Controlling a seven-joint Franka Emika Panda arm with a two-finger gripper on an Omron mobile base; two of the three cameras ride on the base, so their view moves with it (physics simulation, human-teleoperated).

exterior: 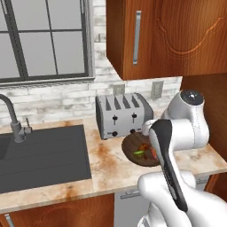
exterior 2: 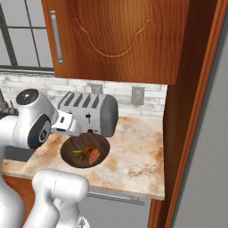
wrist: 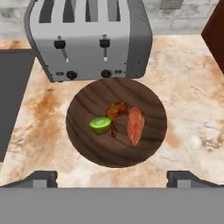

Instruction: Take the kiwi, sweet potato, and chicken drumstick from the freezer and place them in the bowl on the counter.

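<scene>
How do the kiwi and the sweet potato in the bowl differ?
Colour: the kiwi is bright green, the sweet potato reddish-orange. Shape: the kiwi is a short rounded lump, the sweet potato long and tapered. Size: the kiwi is smaller than the sweet potato. Both lie inside the bowl, on either side of the chicken drumstick.

In the left base view the white arm covers the right part of the bowl [exterior: 133,150] and much of what lies in it; the kiwi [exterior: 139,153] shows as a green sliver. The sink [exterior: 42,157] and the window [exterior: 44,40] are cut off by the left edge. In the right base view the arm hides the toaster's [exterior 2: 95,111] left end and the counter's [exterior 2: 138,156] left edge. In the hand view the toaster's top is cut off.
</scene>
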